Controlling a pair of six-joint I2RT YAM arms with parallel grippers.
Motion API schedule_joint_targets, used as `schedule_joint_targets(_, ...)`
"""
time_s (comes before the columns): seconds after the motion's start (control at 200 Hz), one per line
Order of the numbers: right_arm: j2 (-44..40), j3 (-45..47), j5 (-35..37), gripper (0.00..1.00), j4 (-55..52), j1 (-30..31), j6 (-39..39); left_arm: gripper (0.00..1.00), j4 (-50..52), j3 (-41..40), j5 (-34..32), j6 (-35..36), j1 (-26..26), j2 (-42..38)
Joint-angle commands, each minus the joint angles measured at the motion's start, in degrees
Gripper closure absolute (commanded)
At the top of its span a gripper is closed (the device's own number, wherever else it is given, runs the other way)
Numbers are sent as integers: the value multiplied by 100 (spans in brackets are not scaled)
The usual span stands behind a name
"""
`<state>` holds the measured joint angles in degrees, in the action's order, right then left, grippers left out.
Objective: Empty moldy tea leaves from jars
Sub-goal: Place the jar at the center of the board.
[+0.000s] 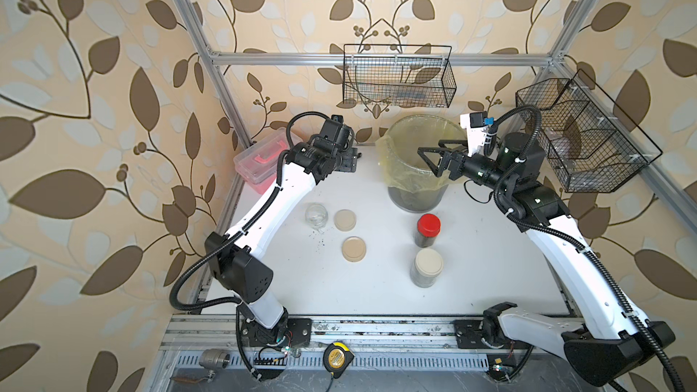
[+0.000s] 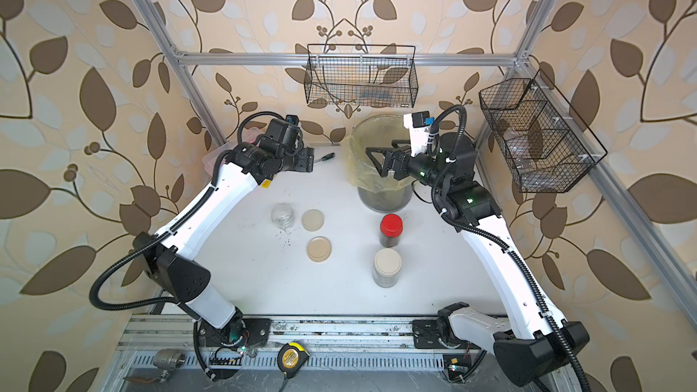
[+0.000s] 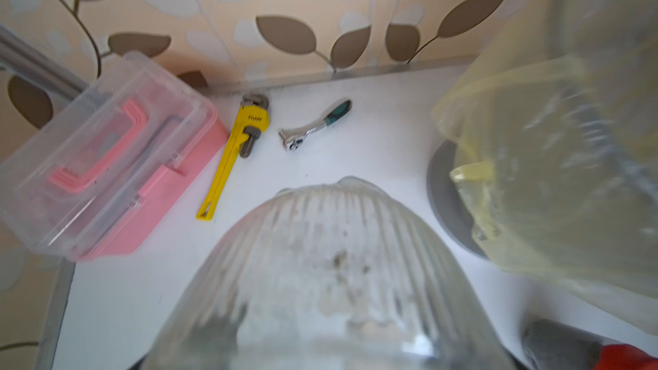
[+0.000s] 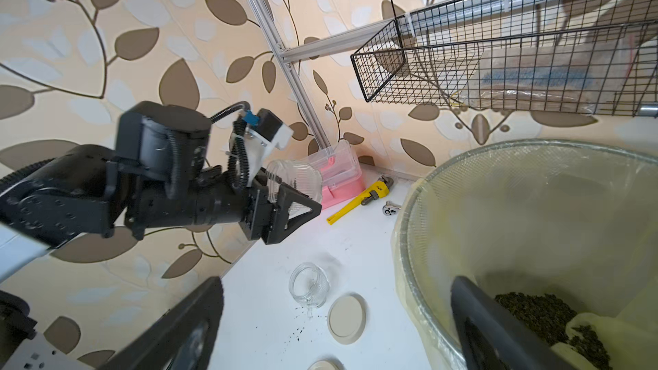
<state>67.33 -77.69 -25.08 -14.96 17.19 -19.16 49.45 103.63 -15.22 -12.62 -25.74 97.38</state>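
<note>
Jar (image 4: 295, 177) clamped between left gripper (image 4: 302, 192) jaws — right gripper (image 1: 429, 147) spread over bin (image 1: 400, 133).

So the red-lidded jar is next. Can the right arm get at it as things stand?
Probably yes. The right gripper is open and empty over the bin, and the red-lidded jar stands free in front of it; only the beige-lidded jar stands close beside.

In both top views the left arm's black wrist (image 1: 328, 145) hides the ribbed clear glass jar (image 3: 331, 279). Up close that jar's blurred and runs off the picture's edge, and the yellow-lined grey bin (image 3: 534, 119) smears too.
</note>
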Motion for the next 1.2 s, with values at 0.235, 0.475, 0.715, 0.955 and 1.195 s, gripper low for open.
schedule_joint_targets(0.235,45,-291,19,0,-312,111,193,69,710,884,1122,-317,824,1775)
schedule_joint_targets(0.475,-27,-249,107,0,-405,135,176,63,1294,1730,1529,-274,1121,3025)
schedule_joint_targets(0.715,-110,-247,179,0,-472,153,219,56,1143,1549,1615,-197,1202,3422)
schedule_joint_targets(0.955,-137,-271,151,0,-472,171,202,42,1049,1266,1619,-75,1237,3590)
schedule_joint_targets(1.195,-173,-281,139,0,-459,179,169,35,1023,1113,1637,-43,1264,3660)
